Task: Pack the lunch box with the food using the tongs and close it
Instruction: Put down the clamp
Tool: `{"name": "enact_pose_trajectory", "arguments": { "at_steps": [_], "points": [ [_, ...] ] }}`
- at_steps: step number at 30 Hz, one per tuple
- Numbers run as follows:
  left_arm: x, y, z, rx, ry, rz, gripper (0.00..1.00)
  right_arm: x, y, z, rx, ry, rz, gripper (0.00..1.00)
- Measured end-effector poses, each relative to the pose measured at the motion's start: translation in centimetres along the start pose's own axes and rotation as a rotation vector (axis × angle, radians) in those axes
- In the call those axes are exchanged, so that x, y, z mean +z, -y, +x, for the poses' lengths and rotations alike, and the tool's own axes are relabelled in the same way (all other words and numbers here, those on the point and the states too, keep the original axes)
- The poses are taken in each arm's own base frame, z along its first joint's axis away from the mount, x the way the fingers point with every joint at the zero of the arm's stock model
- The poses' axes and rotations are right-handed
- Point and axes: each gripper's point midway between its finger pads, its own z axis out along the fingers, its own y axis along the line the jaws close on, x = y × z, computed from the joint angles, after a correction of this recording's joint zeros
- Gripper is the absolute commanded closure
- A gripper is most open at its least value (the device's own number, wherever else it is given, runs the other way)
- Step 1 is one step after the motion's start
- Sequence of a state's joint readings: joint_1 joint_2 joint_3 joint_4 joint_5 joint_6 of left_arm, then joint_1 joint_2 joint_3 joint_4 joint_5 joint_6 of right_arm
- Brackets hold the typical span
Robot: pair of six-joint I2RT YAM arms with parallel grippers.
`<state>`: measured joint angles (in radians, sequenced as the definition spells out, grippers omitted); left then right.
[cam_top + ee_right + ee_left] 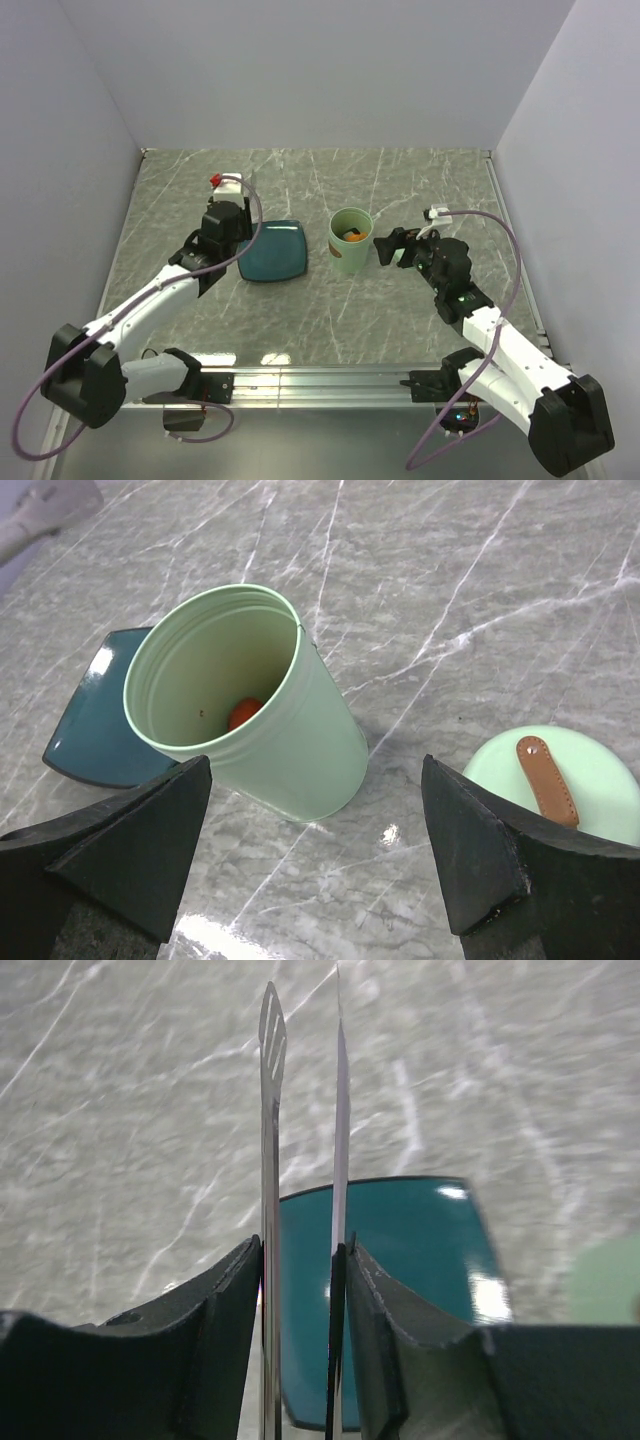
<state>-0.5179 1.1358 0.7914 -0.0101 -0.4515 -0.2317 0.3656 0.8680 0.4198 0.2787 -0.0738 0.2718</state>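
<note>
Desk (400, 310): grey marbled top, both arms reaching out over it.

Left tool (300, 1250): clamped on the tongs (270, 1110), one finger pad pressing each blade from outside. Blades are squeezed near parallel with a narrow gap between them. Nothing between the tips in the wrist view. The slotted blade shows on the left; the other is seen edge-on. Tips point out over bare desk past the far edge of the plate (400, 1280).

Plate: dark teal, square with rounded corners, lying flat left of centre, below the left tool (225, 215) in the top view.

Lunch box (250, 710): pale mint-green, upright on the desk, mouth open. It sits right of the plate (275, 250) with a small gap showing from above. A food piece (243, 712), orange-red, lies at the bottom. From above the contents look orange with a darker patch, so possibly more than one piece; the wall hides the rest.

Lid (555, 780): off the box, flat on the desk to its right, brown strap handle facing up, partly covered by one finger of the right tool.

Right tool (312, 780): jaws spread wide, gripping nothing, hanging just right of the lunch box (351, 240), facing it.
</note>
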Motion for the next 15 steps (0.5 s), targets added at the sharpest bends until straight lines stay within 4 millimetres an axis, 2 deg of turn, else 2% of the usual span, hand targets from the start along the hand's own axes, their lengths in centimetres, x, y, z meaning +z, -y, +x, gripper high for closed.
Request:
{"name": "enact_pose_trajectory", "arguments": {
  "at_steps": [4,11,15],
  "points": [
    [2.0,-2.7,2.0,0.007,-0.044,-0.063,0.59,0.4,-0.1,0.4,0.001,-0.013,-0.010,0.08],
    [4.7,-5.8,3.5,0.029,-0.063,-0.140,0.59,1.1,-0.3,1.7,0.003,-0.057,-0.036,0.08],
    [6.0,-8.0,4.6,0.033,-0.091,-0.189,0.60,1.2,-0.7,1.8,0.003,-0.059,-0.058,0.08]
  ]
}}
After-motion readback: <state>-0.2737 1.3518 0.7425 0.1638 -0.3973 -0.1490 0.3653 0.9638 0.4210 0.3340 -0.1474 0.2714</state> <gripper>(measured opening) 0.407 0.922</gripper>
